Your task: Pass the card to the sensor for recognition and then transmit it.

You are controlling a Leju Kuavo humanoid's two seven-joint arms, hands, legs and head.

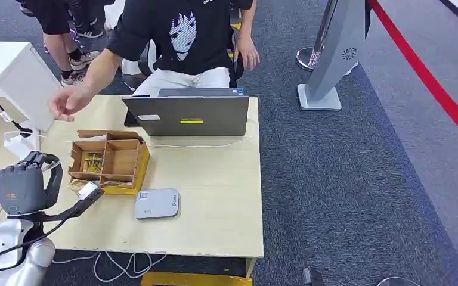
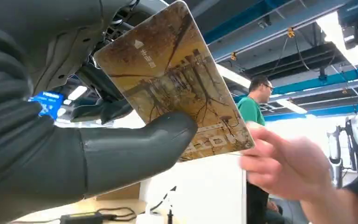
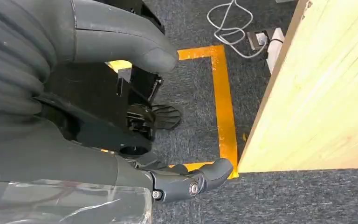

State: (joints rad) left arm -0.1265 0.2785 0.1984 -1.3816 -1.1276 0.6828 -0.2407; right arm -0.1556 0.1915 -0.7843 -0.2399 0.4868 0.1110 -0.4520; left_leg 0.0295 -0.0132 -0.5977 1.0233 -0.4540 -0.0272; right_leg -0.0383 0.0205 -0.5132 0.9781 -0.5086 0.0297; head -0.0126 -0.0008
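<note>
1. The card (image 2: pixel 177 86) is pinched in the left hand (image 1: pixel 27 182), the thumb pressed against its printed face; in the head view the hand is seen raised at the near left corner of the bench (image 1: pixel 214 179).
2. The sensor (image 1: pixel 156 204), a flat grey pad, lies on the bench, just to the right of the left hand and in front of the cardboard box (image 1: pixel 108 161).
3. A person's hand (image 2: pixel 284 163) is held close beside the free edge of the card, not clearly touching it.
4. The card is judged to be at the handing-over step; whether the recognition on the sensor is already done cannot be told.
5. The right hand (image 3: pixel 121 112) hangs beside the bench edge, well below the sensor, with nothing held and the fingers open and extended.
</note>
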